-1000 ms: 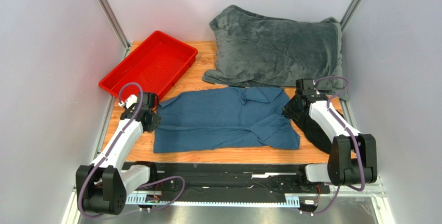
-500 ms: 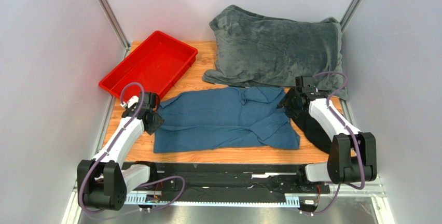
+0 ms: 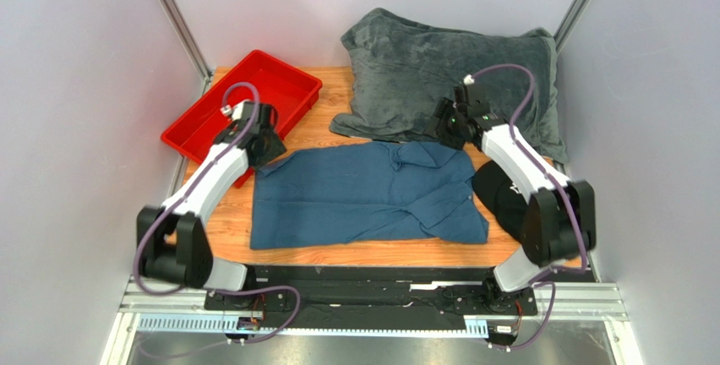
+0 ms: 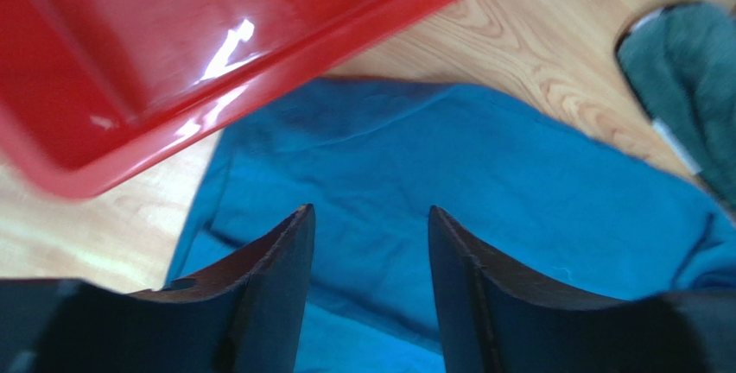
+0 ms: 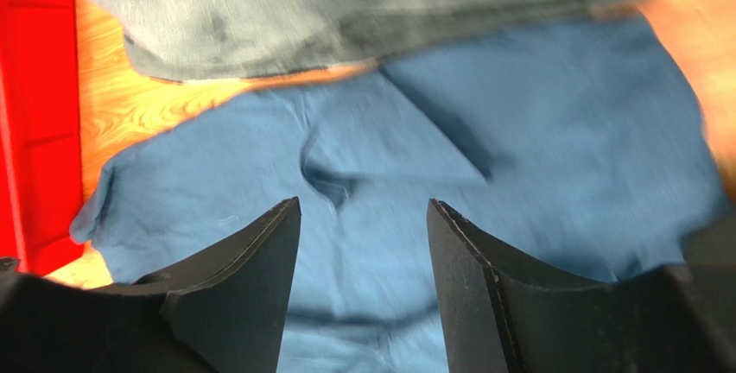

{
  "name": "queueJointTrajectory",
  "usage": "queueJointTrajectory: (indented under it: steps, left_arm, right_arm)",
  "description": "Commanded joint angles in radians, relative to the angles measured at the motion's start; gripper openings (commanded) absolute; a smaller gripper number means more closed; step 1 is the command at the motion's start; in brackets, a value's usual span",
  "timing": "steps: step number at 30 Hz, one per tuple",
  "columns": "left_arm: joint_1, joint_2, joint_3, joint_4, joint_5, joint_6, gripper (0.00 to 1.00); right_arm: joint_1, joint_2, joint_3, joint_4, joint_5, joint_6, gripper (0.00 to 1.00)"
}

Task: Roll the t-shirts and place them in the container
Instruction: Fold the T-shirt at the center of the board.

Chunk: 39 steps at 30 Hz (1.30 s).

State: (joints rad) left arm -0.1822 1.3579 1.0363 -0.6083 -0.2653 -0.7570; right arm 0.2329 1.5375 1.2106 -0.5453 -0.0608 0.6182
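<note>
the plain teal-blue t-shirt [image 3: 363, 198] lies spread flat, soft and creased, on the wood-grain table [image 3: 230, 231], beside a glossy red tray [image 3: 253, 99] and a fuzzy grey blanket [image 3: 456, 69]. the left gripper [image 4: 370, 218] and right gripper [image 5: 363, 211] hover over its far corners, jaws parted, empty.

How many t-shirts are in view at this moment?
1 for sure: the teal-blue t-shirt, spread flat mid-table just in front of the grey blanket. The black bundle at its right end is a cap.
</note>
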Motion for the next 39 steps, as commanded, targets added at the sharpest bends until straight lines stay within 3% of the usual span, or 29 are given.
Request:
queueJointTrajectory:
  steps: [1, 8, 21, 32, 39]
  left_arm:
    - [-0.069, 0.171, 0.111, 0.01, -0.02, 0.137, 0.56]
    - [-0.109, 0.332, 0.208, -0.002, -0.083, 0.176, 0.57]
    - [-0.109, 0.512, 0.308, 0.015, -0.094, 0.288, 0.6]
    - [-0.109, 0.557, 0.306, 0.035, -0.089, 0.294, 0.43]
    - [-0.109, 0.564, 0.315, 0.039, -0.084, 0.298, 0.33]
  right_arm:
    - [0.008, 0.131, 0.142, 0.005, 0.024, -0.075, 0.6]
    - [0.008, 0.263, 0.262, -0.024, 0.127, -0.13, 0.59]
    - [0.006, 0.392, 0.293, 0.021, 0.162, -0.141, 0.58]
    - [-0.007, 0.297, 0.127, 0.064, 0.369, -0.097, 0.58]
    - [-0.07, 0.294, 0.055, 0.107, 0.335, -0.061, 0.57]
